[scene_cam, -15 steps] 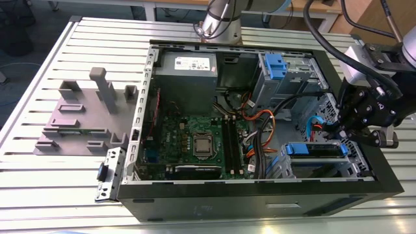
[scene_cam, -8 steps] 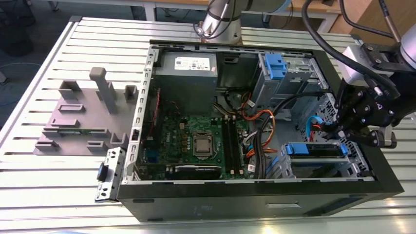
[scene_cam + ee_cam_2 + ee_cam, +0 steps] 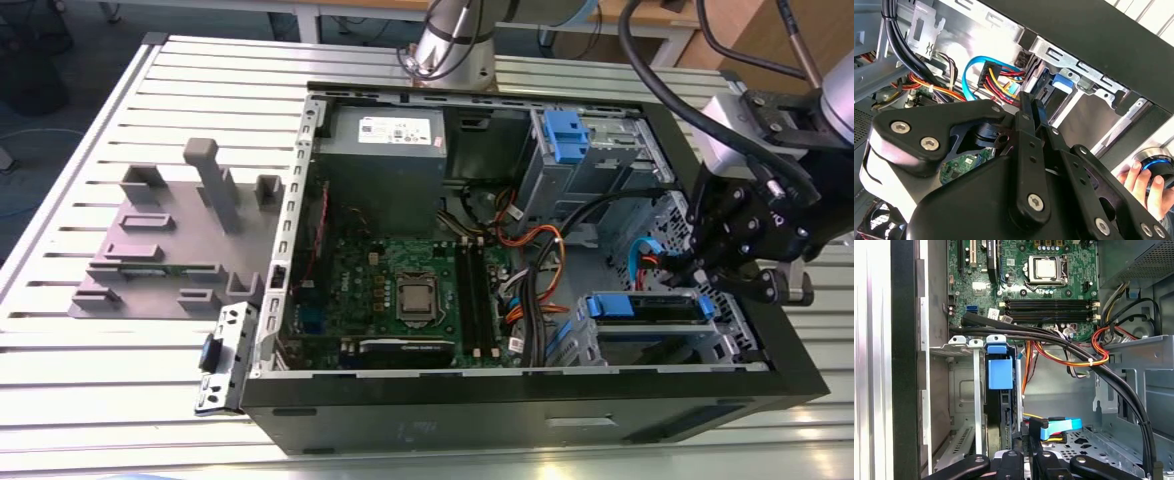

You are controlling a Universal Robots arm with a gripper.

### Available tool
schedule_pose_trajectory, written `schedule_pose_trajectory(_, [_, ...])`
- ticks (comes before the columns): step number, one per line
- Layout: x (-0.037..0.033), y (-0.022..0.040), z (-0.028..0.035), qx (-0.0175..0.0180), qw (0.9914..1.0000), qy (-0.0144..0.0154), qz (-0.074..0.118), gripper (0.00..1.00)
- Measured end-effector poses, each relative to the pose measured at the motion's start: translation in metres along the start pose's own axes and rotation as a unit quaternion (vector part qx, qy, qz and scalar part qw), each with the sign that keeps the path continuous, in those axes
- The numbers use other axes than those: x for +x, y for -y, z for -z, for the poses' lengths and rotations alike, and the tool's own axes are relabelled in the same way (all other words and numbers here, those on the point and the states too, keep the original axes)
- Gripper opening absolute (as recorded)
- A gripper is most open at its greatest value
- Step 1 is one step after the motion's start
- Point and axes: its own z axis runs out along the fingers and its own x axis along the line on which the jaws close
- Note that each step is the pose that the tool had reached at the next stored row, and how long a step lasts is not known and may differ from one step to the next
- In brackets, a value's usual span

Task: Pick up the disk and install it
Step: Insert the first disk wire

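Exterior view shows the black multi-link gripper [image 3: 742, 262] hanging just above the blue-railed silver rectangular disk [image 3: 650, 306] seated in the grey metal drive bay [image 3: 731, 345], its long axis crosswise beneath the tool, finger spread unclear.
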Motion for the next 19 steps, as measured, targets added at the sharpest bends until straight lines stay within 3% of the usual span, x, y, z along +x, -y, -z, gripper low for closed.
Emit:
schedule_pose_trajectory(3, [0.0005,-0.0002,-0.0001,0.0,1.0,0.0,0.0,0.17])
schedule_pose_trajectory(5, [0.0028,-0.0019,-0.0037,0.0,1.0,0.0,0.0,0.17])
schedule_pose_trajectory(19, [0.0072,-0.0017,-0.0049,0.0,1.0,0.0,0.0,0.17])
